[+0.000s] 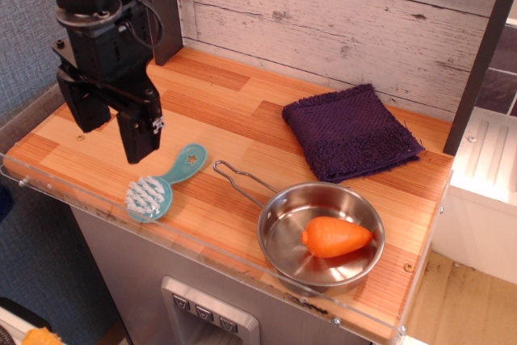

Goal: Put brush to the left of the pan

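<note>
The teal brush (pixel 162 184) lies flat on the wooden counter, bristles up at its near-left end, star-marked handle pointing toward the pan's handle. The shiny steel pan (pixel 320 235) sits to its right near the front edge, its wire loop handle (pixel 239 179) reaching left toward the brush. An orange carrot-shaped toy (pixel 334 237) lies inside the pan. My gripper (pixel 113 131) hangs open and empty above the counter, up and to the left of the brush, not touching it.
A purple cloth (pixel 349 131) lies at the back right by the plank wall. A clear plastic lip (pixel 202 252) runs along the counter's front edge. A dark post (pixel 161 6) stands at the back left, behind my arm.
</note>
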Available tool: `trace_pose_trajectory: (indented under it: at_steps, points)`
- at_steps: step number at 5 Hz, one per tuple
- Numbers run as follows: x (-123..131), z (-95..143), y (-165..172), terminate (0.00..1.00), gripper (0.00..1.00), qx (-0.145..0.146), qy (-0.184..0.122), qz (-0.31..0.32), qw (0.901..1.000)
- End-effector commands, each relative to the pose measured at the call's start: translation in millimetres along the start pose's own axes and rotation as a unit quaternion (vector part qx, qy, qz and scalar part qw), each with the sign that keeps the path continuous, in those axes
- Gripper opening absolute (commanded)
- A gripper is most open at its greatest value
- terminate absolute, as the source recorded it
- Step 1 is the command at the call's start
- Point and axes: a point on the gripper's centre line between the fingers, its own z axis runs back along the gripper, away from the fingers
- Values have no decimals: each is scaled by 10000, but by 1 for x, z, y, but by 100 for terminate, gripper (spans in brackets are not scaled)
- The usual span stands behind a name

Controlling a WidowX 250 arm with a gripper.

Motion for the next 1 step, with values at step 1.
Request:
trace_pose_trajectory:
  at_steps: [1]
  points:
    - [3, 11, 4, 100, 100, 118, -156, 9, 9998]
